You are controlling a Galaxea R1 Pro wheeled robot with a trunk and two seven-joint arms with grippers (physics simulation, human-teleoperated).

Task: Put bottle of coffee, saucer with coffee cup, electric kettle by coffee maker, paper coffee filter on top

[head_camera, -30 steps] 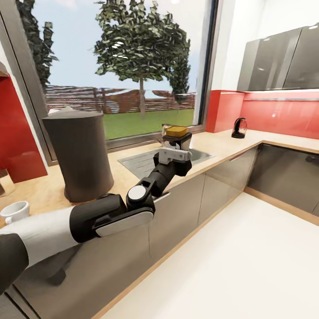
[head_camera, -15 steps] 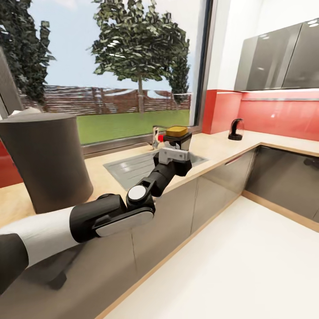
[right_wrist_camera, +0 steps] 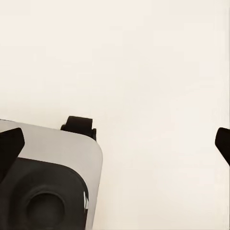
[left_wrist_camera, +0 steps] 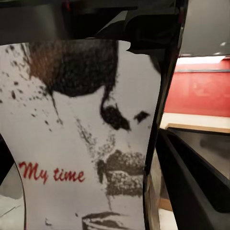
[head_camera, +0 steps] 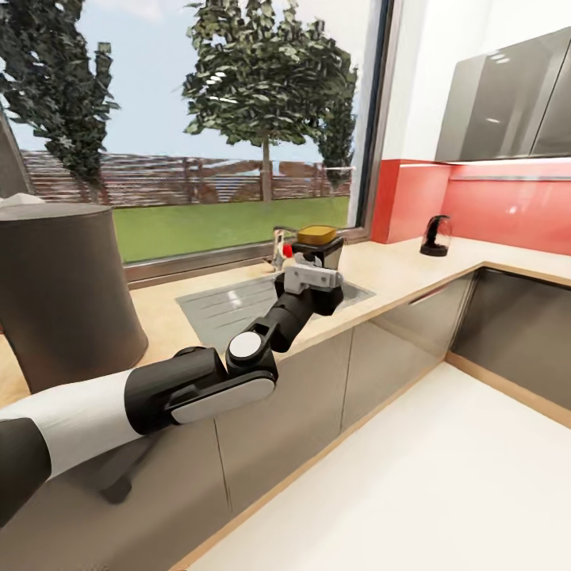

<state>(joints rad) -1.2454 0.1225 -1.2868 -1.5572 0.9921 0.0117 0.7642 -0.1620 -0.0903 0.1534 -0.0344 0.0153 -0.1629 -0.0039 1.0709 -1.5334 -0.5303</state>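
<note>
While the left gripper (head_camera: 317, 266) holds the upright yellow-lidded coffee bottle (head_camera: 318, 244) clamped, the tall dark grey cylindrical coffee maker (head_camera: 67, 285) stands well to its left on the wooden countertop (head_camera: 396, 270).

Close before us we see the white, dark-splattered coffee bottle label (left_wrist_camera: 81, 143) lettered "My time" in red, with a red wall panel (left_wrist_camera: 201, 93) beyond it.
</note>
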